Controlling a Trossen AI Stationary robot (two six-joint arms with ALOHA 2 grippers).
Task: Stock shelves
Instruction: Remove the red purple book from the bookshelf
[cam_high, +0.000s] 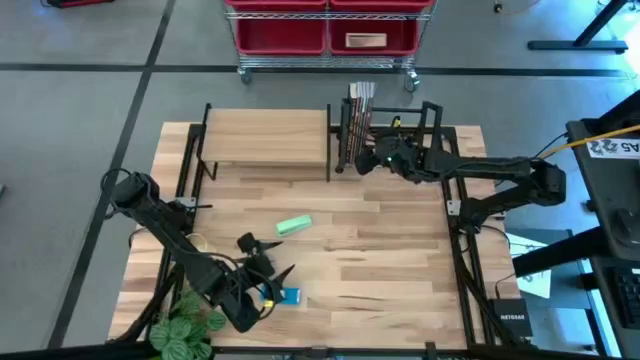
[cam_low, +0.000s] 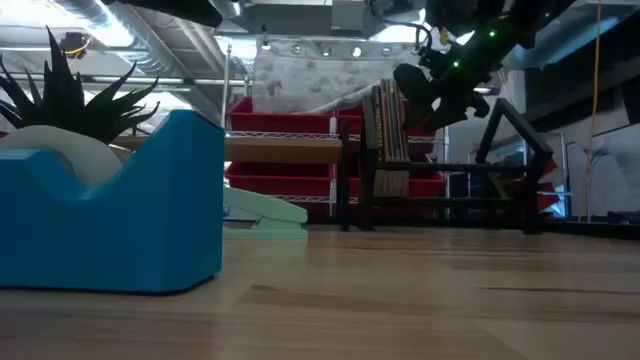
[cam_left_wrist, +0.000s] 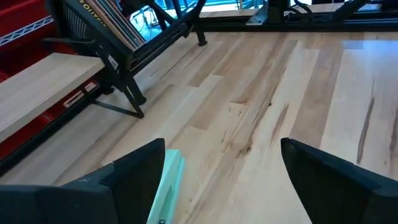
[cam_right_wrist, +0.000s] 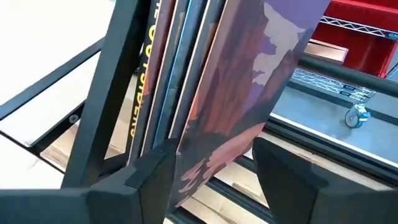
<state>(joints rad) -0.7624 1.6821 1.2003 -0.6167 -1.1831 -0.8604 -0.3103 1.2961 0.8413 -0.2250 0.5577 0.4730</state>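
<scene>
Black left gripper (cam_high: 262, 262) near front-left, fingers apart, empty, mint stapler (cam_high: 294, 226) just ahead. Wood-topped shelf (cam_high: 266, 137) back-left; black book rack (cam_high: 392, 135) beside it. Right gripper (cam_high: 372, 160) at rack, fingers straddling purple-orange book (cam_right_wrist: 249, 93); grip unclear.

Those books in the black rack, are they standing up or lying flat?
Standing on edge, leaning slightly. The books rise side by side in the rack; the right gripper sits against the outermost one.

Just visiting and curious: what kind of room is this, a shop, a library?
Probably a robotics lab or workshop. Two robot arms work at a wooden table holding a small book rack, beside a wheeled cart with red bins on bare grey floor.
</scene>
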